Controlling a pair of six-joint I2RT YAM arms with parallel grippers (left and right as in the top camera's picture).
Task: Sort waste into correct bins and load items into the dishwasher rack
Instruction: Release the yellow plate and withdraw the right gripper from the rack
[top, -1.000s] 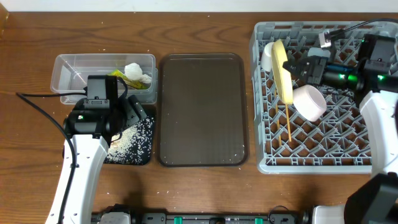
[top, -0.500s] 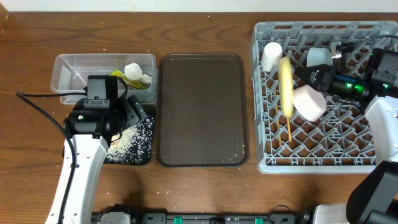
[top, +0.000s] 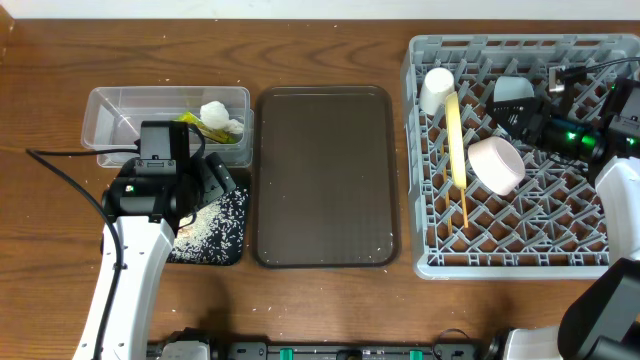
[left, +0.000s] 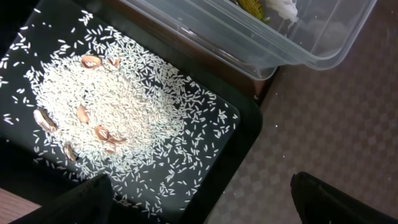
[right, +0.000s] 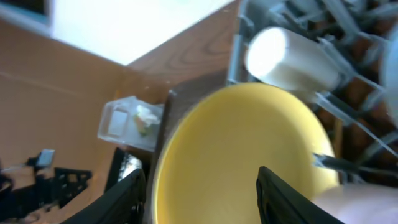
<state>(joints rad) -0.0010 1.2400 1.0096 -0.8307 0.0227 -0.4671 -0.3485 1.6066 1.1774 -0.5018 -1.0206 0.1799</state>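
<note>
The grey dishwasher rack (top: 520, 262) holds the yellow plate (top: 456, 135) standing on its edge, the white cup (top: 437, 88), the pale pink bowl (top: 497, 165), the light blue bowl (top: 513, 90) and the chopsticks (top: 463, 200). My right gripper (top: 508, 118) is open just right of the plate and touches nothing. In the right wrist view the plate (right: 249, 143) fills the gap beyond the parted fingers (right: 121, 199). My left gripper (top: 205, 185) hangs open over the black tray (top: 215, 245) of rice crumbs (left: 118, 106). The clear tub (top: 120, 125) holds the tissue (top: 220, 118) and the wrapper (top: 190, 122).
A large dark brown serving tray (top: 325, 175) lies between the bins and the rack. A black cable (top: 70, 180) runs across the table to the left arm. Wooden table (top: 320, 40) shows behind the trays.
My right gripper has opened, let go of the yellow plate and drawn back to the right. The plate went from leaning to standing thin on edge. The left arm has not moved.
</note>
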